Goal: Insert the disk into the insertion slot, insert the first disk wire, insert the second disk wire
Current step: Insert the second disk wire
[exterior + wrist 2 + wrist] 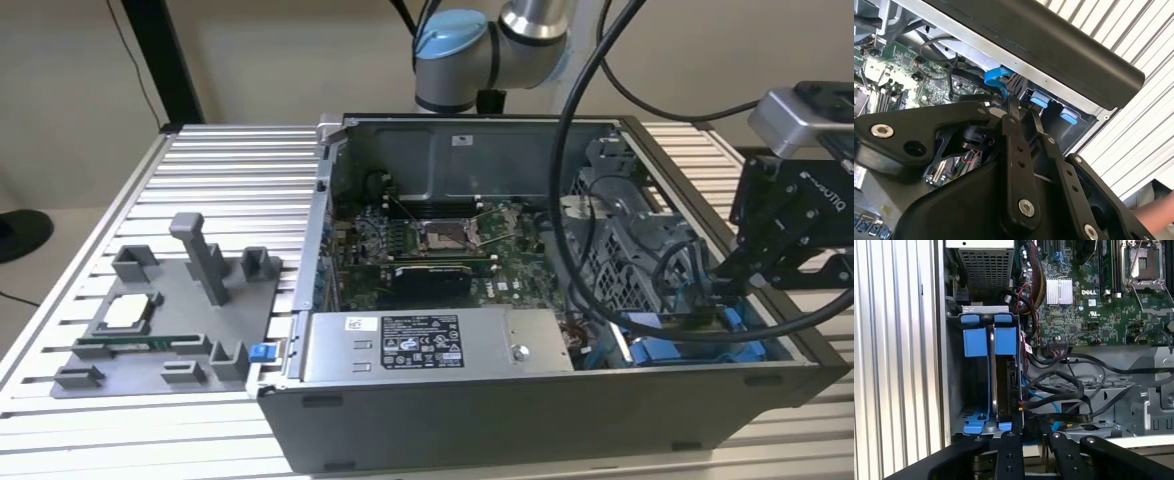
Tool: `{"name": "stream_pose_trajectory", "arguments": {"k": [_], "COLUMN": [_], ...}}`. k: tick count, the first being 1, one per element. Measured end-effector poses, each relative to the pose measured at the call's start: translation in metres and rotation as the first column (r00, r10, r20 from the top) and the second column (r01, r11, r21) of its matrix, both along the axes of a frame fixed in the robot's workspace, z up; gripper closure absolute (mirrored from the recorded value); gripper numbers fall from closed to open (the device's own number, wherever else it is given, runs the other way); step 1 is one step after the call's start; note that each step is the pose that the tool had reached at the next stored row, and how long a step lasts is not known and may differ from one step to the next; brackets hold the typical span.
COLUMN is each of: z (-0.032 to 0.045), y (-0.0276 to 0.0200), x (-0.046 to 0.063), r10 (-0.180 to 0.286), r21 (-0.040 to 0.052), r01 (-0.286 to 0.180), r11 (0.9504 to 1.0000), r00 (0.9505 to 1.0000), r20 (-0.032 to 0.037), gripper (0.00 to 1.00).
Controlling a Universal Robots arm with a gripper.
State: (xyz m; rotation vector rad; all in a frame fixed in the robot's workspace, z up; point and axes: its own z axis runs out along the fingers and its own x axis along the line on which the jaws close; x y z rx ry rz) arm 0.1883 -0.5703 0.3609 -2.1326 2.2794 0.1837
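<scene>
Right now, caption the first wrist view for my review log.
Hand beside the disk seated in the insertion slot, cables alongside.

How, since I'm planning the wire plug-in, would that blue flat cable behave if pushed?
The blue flat cable curls in a loose arc, so it is probably floppy and would bend aside rather than resist. It looks thin, so likely light. With black cables lying close, it might snag.

Exterior view above, facing open computer case point(534, 425), both wrist views close, sharing the insertion slot point(978, 340).
</scene>
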Motion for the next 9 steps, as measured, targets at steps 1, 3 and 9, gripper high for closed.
{"name": "stream_pose_trajectory", "arguments": {"k": [1,3,9], "z": [-0.0007,-0.0021,-0.006], "y": [0.0004,0.0014,0.0039], "x": [0.0002,0.0003,0.0004], "r10": [0.0,0.0,0.0], "r21": [0.0001,0.0001,0.0018], "r01": [0.0,0.0,0.0], "r11": [1.0,1.0,1.0], "r00": [1.0,1.0,1.0], "r20": [-0.0001,-0.0004,-0.0007], "gripper": [0.0,0.0,0.0]}}
